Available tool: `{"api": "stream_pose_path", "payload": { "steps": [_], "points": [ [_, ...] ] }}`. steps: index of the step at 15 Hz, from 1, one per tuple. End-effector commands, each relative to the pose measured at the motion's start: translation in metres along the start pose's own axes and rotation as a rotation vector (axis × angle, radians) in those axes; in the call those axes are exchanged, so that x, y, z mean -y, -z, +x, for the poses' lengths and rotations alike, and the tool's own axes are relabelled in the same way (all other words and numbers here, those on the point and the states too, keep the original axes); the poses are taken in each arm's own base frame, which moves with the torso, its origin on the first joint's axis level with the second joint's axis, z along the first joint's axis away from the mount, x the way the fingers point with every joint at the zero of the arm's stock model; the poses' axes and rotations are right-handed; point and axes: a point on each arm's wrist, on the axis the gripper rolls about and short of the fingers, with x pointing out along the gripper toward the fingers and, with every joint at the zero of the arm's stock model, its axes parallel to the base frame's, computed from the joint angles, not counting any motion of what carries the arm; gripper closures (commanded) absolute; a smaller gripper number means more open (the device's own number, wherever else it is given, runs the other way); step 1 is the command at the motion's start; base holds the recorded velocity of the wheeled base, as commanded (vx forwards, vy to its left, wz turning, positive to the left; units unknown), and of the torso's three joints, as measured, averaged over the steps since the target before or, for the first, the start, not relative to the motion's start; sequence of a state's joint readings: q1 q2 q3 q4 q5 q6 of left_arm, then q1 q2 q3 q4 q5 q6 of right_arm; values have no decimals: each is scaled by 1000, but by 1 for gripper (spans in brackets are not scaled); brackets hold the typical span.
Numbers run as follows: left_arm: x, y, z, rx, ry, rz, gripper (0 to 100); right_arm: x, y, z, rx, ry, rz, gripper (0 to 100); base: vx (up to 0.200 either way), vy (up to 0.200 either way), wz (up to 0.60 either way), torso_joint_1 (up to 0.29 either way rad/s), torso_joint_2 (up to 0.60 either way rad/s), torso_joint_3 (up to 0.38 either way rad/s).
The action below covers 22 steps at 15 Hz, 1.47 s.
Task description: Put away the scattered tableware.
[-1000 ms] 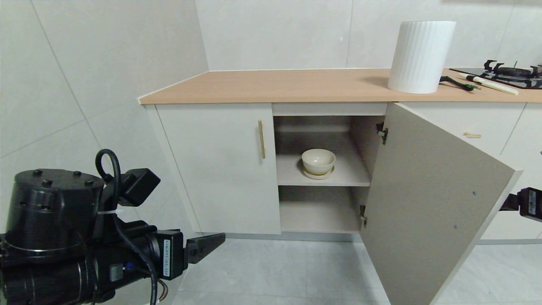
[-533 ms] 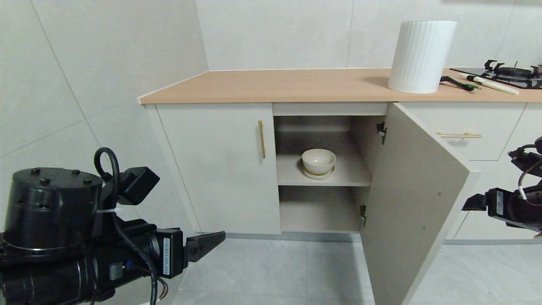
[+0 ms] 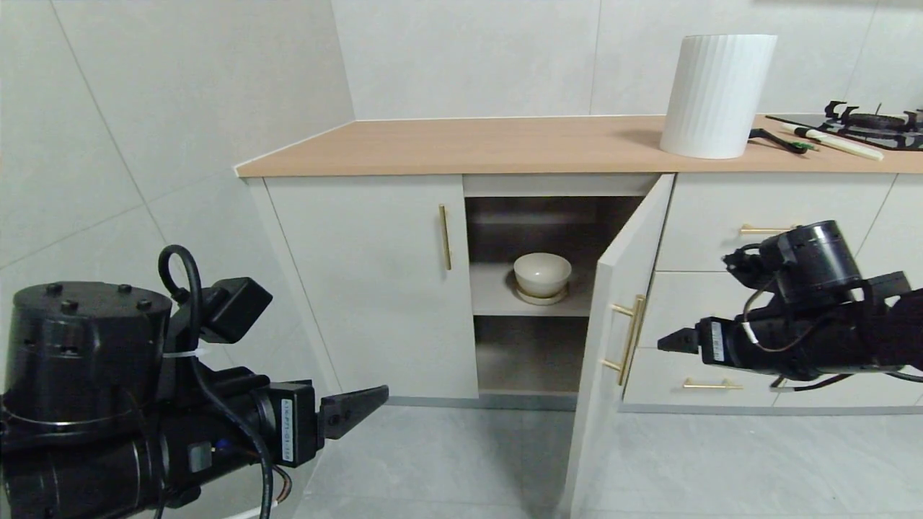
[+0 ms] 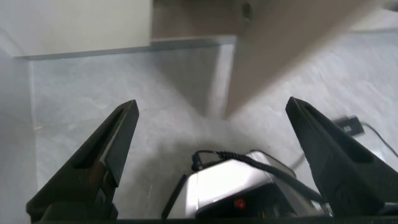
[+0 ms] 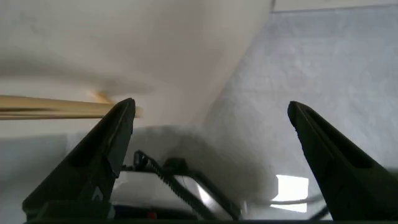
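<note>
A cream bowl (image 3: 542, 272) sits on a small plate (image 3: 541, 297) on the middle shelf (image 3: 497, 297) of the cabinet, behind a door (image 3: 613, 404) that stands partly open. The right gripper (image 3: 670, 340) hovers just beside the door's gold handle (image 3: 626, 339), jaws spread wide and empty (the handle's bar lies close in its wrist view). The left gripper (image 3: 360, 409) hangs low over the floor (image 3: 447, 461), equally wide, holding nothing.

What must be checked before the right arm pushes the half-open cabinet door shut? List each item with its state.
1. The bowl sits fully inside the cabinet: ok.
2. The cabinet door is shut: not ok, ajar.
3. The right pincer is open and empty: ok.
4. The right pincer touches the door or its handle: cannot tell.
5. The left pincer is open, empty and away from the door: ok.
</note>
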<state>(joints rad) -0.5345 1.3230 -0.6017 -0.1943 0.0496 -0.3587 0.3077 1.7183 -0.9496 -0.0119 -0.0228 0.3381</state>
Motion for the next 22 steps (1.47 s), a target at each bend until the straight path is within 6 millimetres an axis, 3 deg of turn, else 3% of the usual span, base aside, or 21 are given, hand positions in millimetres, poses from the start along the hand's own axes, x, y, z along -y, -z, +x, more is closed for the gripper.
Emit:
{"api": "stream_pose_path", "payload": {
  "steps": [1,6,15,18,22],
  "points": [
    [0,0,0,1,-1,-1,0,-28,0,43,-55,-33,-53,0,0,0,0,0,0,0],
    [0,0,0,-1,1,2,0,-41,-13,79,8,-62,-56,0,0,0,0,0,0,0],
    [0,0,-1,4,1,3,0,-46,-9,122,138,-38,5,0,0,0,0,0,0,0],
    [0,1,-1,2,-4,18,0,-48,-13,126,164,-44,41,0,0,0,0,0,0,0],
    [-2,6,0,-16,-12,57,0,-49,-15,129,172,-50,72,0,200,0,0,0,4,2]
  ]
}}
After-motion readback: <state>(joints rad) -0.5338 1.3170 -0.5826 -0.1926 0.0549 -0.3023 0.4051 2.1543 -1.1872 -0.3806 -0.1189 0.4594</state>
